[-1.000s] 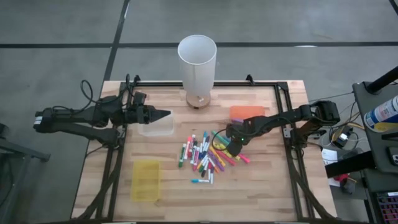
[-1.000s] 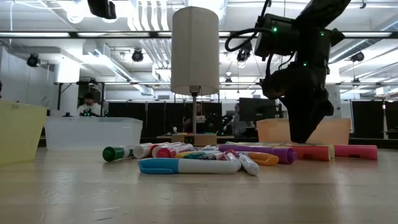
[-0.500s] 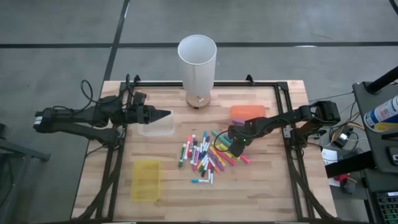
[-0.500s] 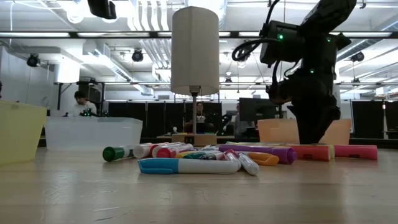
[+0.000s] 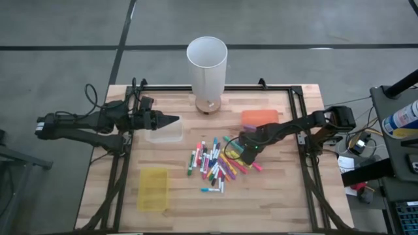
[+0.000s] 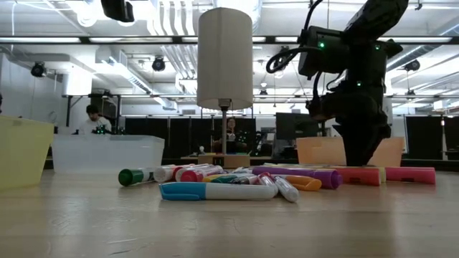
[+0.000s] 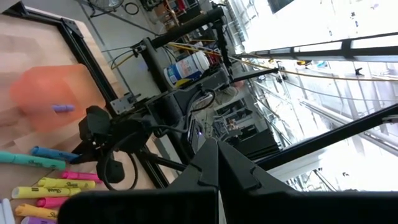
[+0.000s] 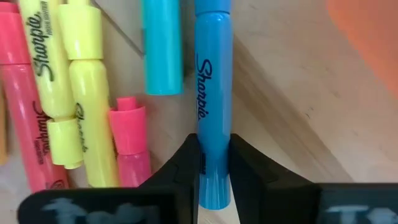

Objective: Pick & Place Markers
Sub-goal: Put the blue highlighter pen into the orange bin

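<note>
Your right gripper (image 5: 247,151) is down at the right edge of the marker pile, fingers pinched on a blue marker (image 8: 212,118).

In the right wrist view you see the two dark fingers (image 8: 184,168) pressing both sides of that blue marker's barrel, which lies flat on the wooden table (image 5: 281,196) beside yellow markers (image 8: 74,81) and pink ones (image 8: 25,112). The rest of the markers (image 5: 212,163) lie scattered mid-table, between the yellow tray (image 5: 153,189) and the orange tray (image 5: 258,117). Your left gripper (image 5: 171,120) waits clenched with nothing in it, hovering at the clear tray (image 5: 163,134) on the table's left. A white lamp (image 5: 207,65) stands at the far edge.
</note>
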You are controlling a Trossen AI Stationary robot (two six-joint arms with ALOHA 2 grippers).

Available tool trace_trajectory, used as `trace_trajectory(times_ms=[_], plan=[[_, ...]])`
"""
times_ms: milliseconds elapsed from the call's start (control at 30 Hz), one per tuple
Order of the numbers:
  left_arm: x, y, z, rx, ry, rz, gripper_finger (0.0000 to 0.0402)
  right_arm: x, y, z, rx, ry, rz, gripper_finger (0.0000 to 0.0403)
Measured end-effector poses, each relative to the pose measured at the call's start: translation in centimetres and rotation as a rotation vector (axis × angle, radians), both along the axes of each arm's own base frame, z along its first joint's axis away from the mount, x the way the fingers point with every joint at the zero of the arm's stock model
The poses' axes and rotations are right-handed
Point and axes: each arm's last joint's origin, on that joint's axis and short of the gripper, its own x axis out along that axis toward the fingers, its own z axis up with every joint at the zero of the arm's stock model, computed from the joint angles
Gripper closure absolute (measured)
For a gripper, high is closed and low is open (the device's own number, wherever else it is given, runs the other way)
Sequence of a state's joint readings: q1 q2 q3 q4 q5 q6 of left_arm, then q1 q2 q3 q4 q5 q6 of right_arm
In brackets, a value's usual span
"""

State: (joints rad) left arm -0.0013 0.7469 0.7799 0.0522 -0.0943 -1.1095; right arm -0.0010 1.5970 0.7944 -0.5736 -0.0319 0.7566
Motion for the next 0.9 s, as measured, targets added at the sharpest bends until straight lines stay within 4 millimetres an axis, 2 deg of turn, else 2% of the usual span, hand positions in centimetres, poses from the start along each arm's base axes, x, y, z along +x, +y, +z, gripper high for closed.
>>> trace_trajectory(times_ms=[267, 533, 733, 900], plan=[[0.0, 0.0, 0.0, -0.002, -0.001, 0.000, 0.0401, 1.5, 0.2, 1.8, 0.051, -0.055, 0.031, 0.0350], [0.0, 0.0, 0.0, -0.002, -0.001, 0.000, 0.0401, 2.7, 0.2, 4.9, 0.034, -0.038, 0.097, 0.0350], [0.0, 0.0, 0.0, 0.004, 0.000, 0.000, 0.0401, 2.8, -0.3, 8.4, -0.120, 0.062, 0.238, 0.0350], [0.0, 0.0, 0.0, 0.010, 0.001, 0.000, 0.0401, 2.1, -1.7, 10.5, -0.252, 0.190, 0.306, 0.0350]])
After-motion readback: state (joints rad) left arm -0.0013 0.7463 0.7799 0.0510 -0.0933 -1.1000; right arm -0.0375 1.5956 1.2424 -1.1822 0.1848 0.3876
